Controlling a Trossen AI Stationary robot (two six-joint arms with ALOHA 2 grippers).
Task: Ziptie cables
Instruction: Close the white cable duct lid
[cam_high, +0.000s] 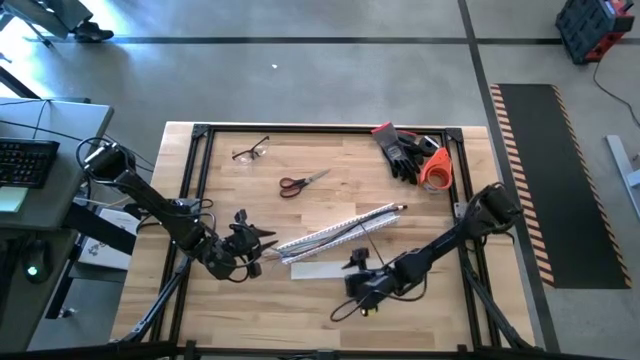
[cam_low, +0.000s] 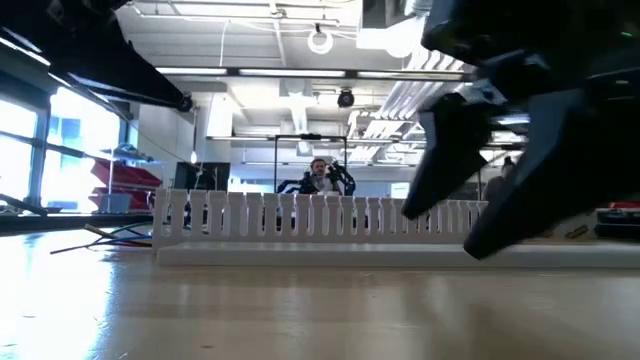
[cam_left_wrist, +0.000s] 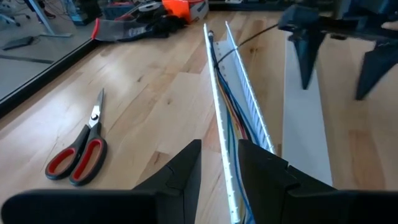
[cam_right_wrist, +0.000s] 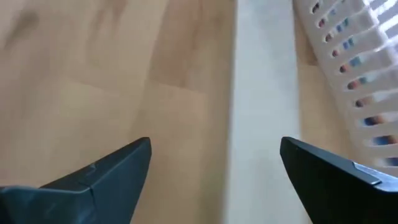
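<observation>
The cables (cam_left_wrist: 235, 127), thin blue, red and dark wires, lie lengthwise inside the white slotted duct (cam_high: 335, 233). Their colours show through its slots in the right wrist view (cam_right_wrist: 348, 65). My left gripper (cam_left_wrist: 221, 146) is open at the duct's left end (cam_high: 262, 245). Its fingers are in the air, well above the duct and just short of it. My right gripper (cam_right_wrist: 214, 146) is wide open, low over the flat white cover strip (cam_right_wrist: 261, 118), just near of the duct (cam_high: 352, 262). A thin black strand (cam_left_wrist: 249, 38) rises from the duct; I cannot tell whether it is the ziptie.
Red-handled scissors (cam_high: 300, 183) lie far of the duct, and glasses (cam_high: 250, 152) lie toward the far left corner. Black gloves (cam_high: 405, 150) and an orange tape roll (cam_high: 435, 172) sit at the far right corner. A black frame (cam_high: 195, 160) rims the table.
</observation>
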